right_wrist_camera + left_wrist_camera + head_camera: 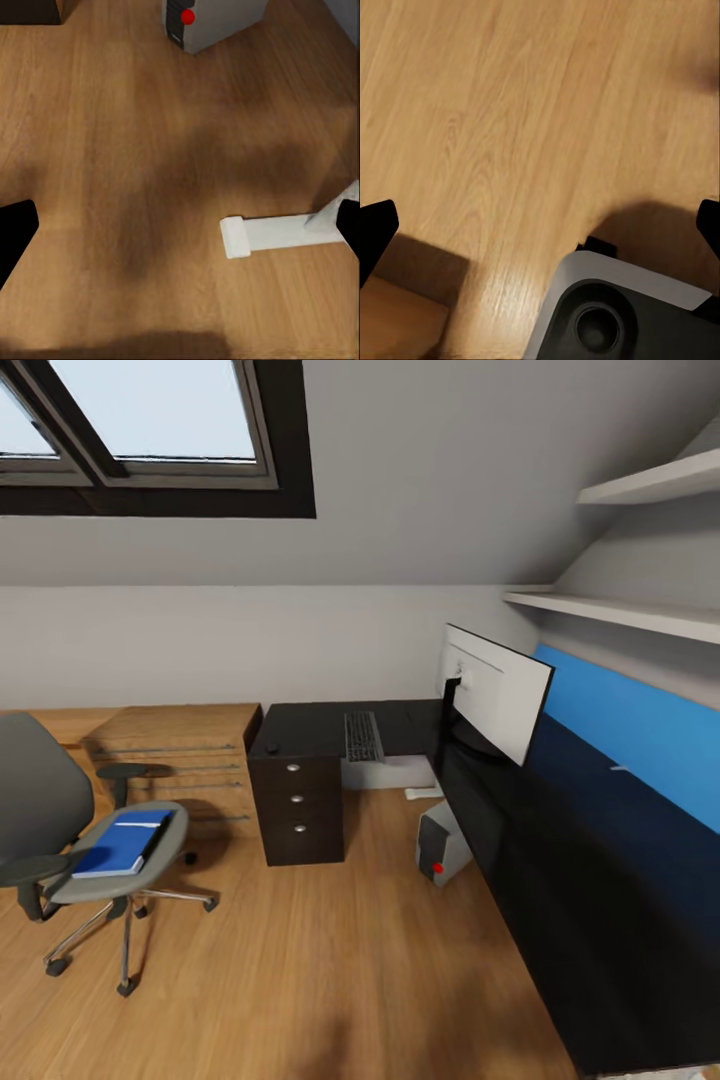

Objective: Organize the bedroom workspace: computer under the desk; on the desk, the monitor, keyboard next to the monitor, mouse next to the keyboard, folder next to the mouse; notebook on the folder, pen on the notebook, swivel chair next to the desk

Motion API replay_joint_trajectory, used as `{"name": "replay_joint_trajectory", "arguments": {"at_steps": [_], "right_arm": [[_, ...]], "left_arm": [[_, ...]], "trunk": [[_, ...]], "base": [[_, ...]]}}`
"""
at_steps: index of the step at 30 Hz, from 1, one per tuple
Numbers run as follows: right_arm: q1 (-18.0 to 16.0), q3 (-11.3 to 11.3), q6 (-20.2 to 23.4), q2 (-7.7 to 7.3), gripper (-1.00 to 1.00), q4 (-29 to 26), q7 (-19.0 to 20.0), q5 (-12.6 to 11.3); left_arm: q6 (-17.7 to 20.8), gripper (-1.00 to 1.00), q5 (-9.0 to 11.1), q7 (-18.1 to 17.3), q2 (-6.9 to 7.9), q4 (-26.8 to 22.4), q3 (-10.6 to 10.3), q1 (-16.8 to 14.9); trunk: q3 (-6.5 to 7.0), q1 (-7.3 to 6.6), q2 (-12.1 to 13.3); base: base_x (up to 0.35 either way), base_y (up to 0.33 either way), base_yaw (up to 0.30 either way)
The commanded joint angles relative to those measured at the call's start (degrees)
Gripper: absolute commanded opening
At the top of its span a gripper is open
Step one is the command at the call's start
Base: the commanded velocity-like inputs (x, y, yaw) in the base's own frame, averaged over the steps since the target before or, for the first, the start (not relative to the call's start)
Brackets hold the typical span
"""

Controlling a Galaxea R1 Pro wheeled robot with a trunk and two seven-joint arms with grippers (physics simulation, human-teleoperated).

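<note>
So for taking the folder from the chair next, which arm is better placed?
Probably the left: the blue folder lies on the swivel chair at the robot's left side, and the left fingers are spread open over bare floor, holding nothing.

Swivel chair (60,830) back cut by head view's left edge, desk (560,860) runs off bottom right, computer (441,847) partly tucked under it, small dark object (272,747) by keyboard (363,737) unidentifiable.

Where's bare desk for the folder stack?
Free: the long black desk top along the blue back panel, this side of the monitor. Crowded: the corner, where the keyboard lies beside the monitor above the drawer unit.
</note>
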Motion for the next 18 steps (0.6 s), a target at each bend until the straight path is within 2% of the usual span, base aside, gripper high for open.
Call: {"name": "replay_joint_trajectory", "arguments": {"at_steps": [1,6,18], "right_arm": [[-0.05,0.47,-0.10,-0.01,1.00,0.09,-0.62,0.09],[-0.05,0.45,0.16,-0.01,1.00,0.08,-0.64,0.14],[-0.05,0.08,0.40,-0.23,1.00,0.08,-0.88,-0.24]], "left_arm": [[-0.06,1.00,0.23,0.50,0.05,-0.13,-0.49,0.02],[-0.06,1.00,0.21,0.50,0.10,-0.13,-0.52,0.02],[0.08,1.00,0.21,0.50,0.16,-0.13,-0.42,0.02]], "trunk": [[-0.05,-0.03,-0.04],[-0.05,-0.03,-0.04],[-0.05,-0.03,-0.04]], "base": [[-0.309,-0.170,-0.003],[-0.266,-0.204,-0.002],[-0.017,-0.323,0.000]]}}
